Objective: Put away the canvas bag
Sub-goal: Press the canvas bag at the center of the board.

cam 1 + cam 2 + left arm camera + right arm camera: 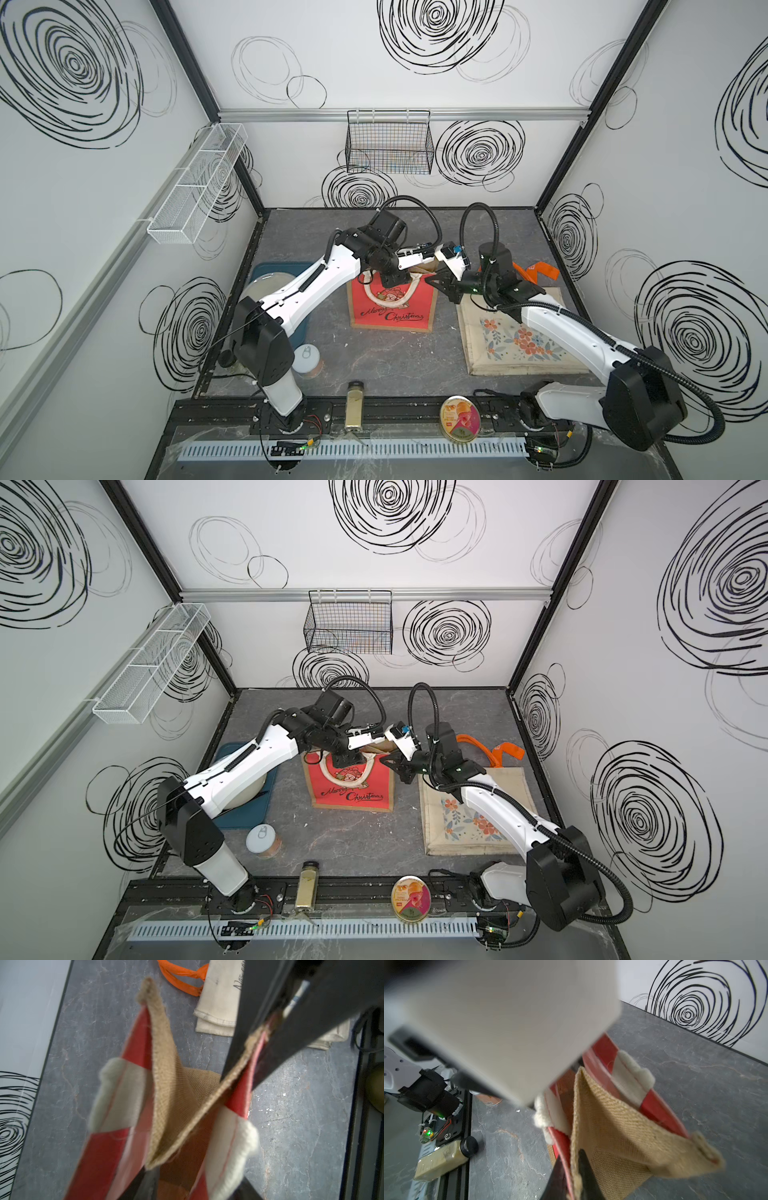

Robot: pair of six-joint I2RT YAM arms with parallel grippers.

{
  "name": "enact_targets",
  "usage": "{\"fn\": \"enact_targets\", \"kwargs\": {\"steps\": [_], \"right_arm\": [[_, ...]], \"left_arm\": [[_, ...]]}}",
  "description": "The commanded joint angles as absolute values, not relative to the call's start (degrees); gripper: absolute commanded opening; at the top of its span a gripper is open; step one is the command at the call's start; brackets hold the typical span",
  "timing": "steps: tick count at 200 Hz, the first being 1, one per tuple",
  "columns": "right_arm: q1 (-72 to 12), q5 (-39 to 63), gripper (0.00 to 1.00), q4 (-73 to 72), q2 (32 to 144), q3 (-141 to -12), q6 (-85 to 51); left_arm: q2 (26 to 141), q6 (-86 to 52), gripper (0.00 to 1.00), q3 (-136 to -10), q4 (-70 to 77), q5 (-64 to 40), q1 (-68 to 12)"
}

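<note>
Tabletop (395, 357): right claw (572, 1160) pinches red bag (390, 311) rim (seemingly).

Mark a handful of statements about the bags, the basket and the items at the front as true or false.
1. The right gripper pinches the rim of the red Christmas burlap bag. True.
2. The beige floral canvas bag stands upright. False: the bag lies flat on the grey table.
3. The glass spice jar with black cap sits in the black wire basket. False: the jar lies on its side on the front rail; the basket hangs on the back wall.
4. The round printed tin rests at the front, apart from both bags. True.
</note>
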State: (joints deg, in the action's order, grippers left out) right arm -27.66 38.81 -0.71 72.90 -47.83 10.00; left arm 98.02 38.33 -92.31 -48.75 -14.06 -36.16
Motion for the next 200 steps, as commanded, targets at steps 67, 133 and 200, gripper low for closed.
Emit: {"fn": "enact_targets", "kwargs": {"steps": [67, 133, 200], "right_arm": [[-25.08, 38.19, 0.42, -5.64, 68.56, -43.47, 6.09], [-22.99, 32.81, 0.89, -9.85, 63.27, -38.77, 2.15], [-21.72, 36.26, 1.00, -19.69, 73.29, -41.39, 10.83]], "left_arm": [[98.32, 40.96, 0.09, -94.28, -50.13, -16.17, -35.17], [95.60, 41.70, 0.08, -91.00, -50.45, -16.84, -34.12], [92.87, 42.71, 0.10, -87.71, -49.33, -16.79, -33.84]]}}
